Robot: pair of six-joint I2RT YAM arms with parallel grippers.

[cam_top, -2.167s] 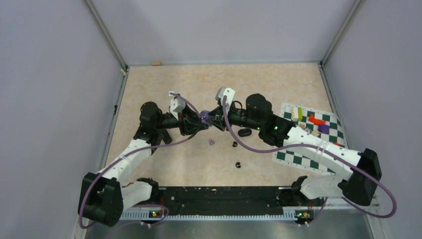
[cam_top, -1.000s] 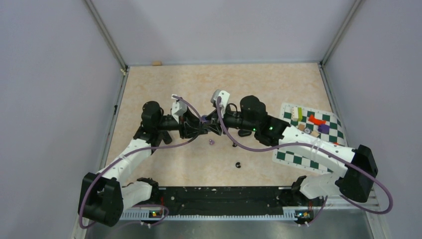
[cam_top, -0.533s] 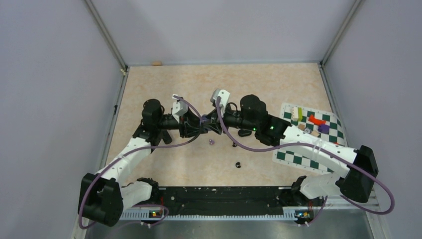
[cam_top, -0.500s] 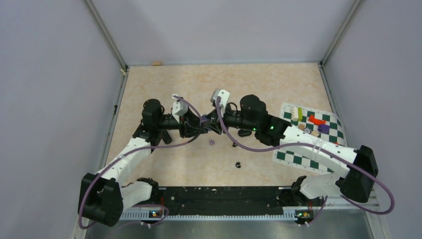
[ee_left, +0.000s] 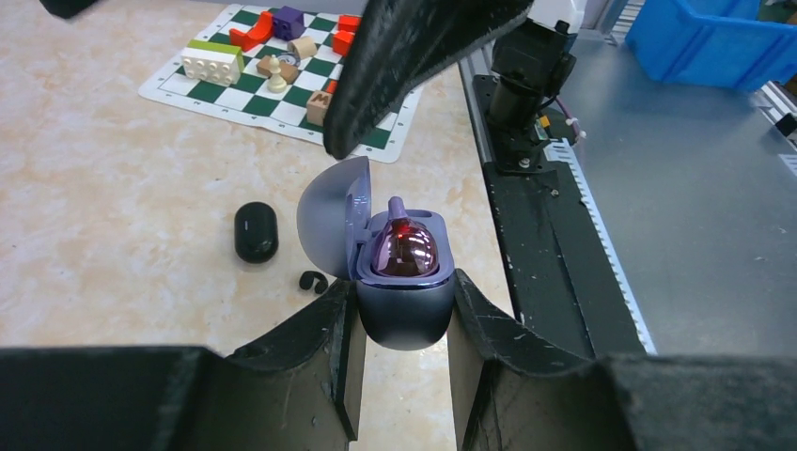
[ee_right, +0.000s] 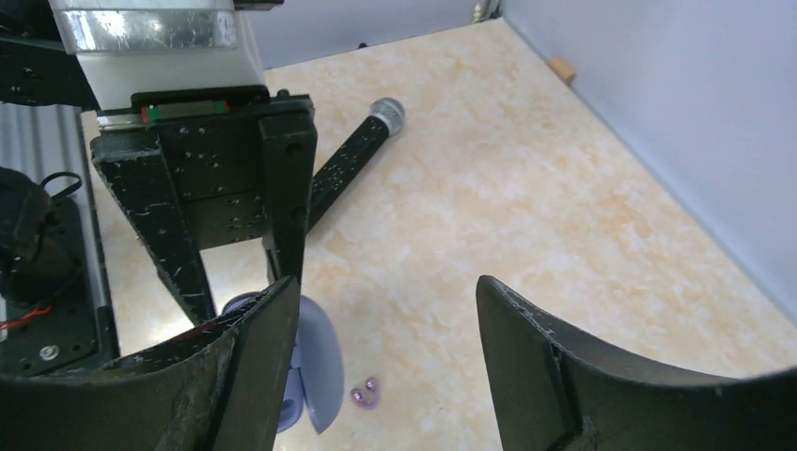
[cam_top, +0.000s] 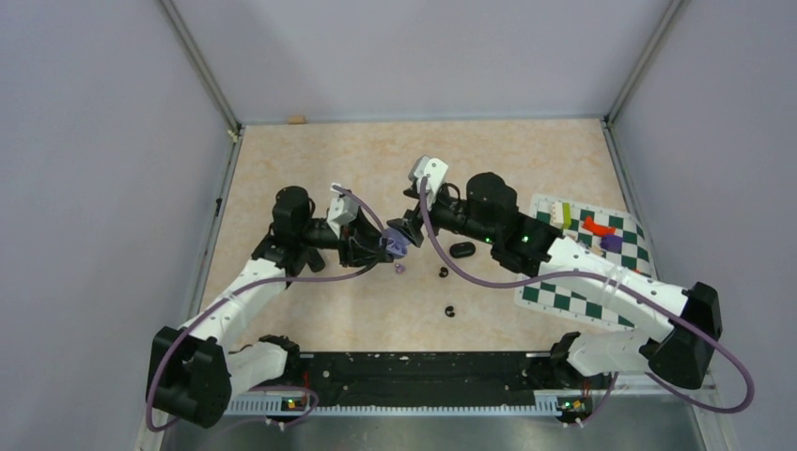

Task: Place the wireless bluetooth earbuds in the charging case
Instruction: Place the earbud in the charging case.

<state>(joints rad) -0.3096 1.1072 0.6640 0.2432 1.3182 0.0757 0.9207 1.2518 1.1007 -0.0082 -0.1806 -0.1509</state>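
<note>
My left gripper (cam_top: 383,246) (ee_left: 402,299) is shut on the pale purple charging case (ee_left: 404,324) (cam_top: 395,246), whose lid (ee_left: 329,221) stands open. One purple earbud (ee_left: 405,252) sits in the case, a red light glowing on it. My right gripper (cam_top: 410,229) (ee_right: 385,287) hangs open and empty just right of the case, one finger (ee_left: 414,56) above it. A second purple earbud (cam_top: 399,268) (ee_right: 365,396) lies on the table below the case. Two black earbuds (cam_top: 444,272) (cam_top: 450,311) lie nearer the front, beside a shut black case (cam_top: 461,250) (ee_left: 255,231).
A green-and-white checkered mat (cam_top: 554,301) (ee_left: 244,99) with coloured blocks lies at the right. A black rod with a grey tip (ee_right: 362,155) lies by the left arm. A small wooden piece (cam_top: 297,119) rests at the back wall. The black base rail (cam_top: 423,366) runs along the front.
My right gripper has opened beside the case. The left gripper has shifted slightly toward the front, still holding the case, which now shows.
</note>
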